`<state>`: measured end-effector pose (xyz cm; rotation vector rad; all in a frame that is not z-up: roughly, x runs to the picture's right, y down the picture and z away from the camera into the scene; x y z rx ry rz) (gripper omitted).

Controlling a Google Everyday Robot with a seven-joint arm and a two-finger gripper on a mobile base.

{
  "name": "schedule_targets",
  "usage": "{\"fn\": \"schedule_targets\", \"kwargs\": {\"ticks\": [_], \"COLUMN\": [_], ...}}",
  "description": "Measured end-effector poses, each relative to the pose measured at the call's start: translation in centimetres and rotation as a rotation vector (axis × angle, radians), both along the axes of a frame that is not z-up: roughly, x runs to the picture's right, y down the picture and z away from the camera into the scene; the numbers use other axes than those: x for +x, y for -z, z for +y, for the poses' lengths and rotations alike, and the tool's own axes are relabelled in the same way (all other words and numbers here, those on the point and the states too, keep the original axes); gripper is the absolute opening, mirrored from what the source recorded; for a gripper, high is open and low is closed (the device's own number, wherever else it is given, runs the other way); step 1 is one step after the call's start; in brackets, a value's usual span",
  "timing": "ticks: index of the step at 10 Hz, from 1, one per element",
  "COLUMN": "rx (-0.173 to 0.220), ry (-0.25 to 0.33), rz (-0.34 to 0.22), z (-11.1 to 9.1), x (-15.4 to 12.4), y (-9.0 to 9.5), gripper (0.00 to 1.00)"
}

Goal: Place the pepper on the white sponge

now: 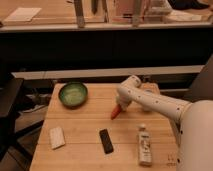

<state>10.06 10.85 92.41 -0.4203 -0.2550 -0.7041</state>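
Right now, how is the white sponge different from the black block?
The white sponge is white and wider; the black block is black and slimmer. The sponge lies near the left edge of the table, the block nearer the middle. Both lie flat on it. The gripper is at the pepper, away from both.
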Motion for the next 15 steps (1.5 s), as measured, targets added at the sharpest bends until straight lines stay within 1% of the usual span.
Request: {"fn": "schedule_targets", "kwargs": {"ticks": [3, 6, 7, 9, 12, 14, 15], "rx": [0.012, 0.020, 0.025, 0.032, 0.046, 0.050, 0.052], "ry": [0.044, 0.062, 0.080, 0.102, 0.123, 0.146, 0.154], "rz": [-0.034, -0.044, -0.060, -0.074, -0.080, -0.101, -0.106], "z": [-1.3, -1.9, -2.5, -3.2, -3.7, -4.1, -4.3], "x": [-2.5, -2.9, -4.4, -6.0, -6.3, -8.4, -8.7], "y": [0.9, 1.1, 1.4, 1.8, 1.9, 2.0, 2.1], "gripper": [0.04, 0.04, 0.04, 0.04, 0.04, 0.04, 0.04]}}
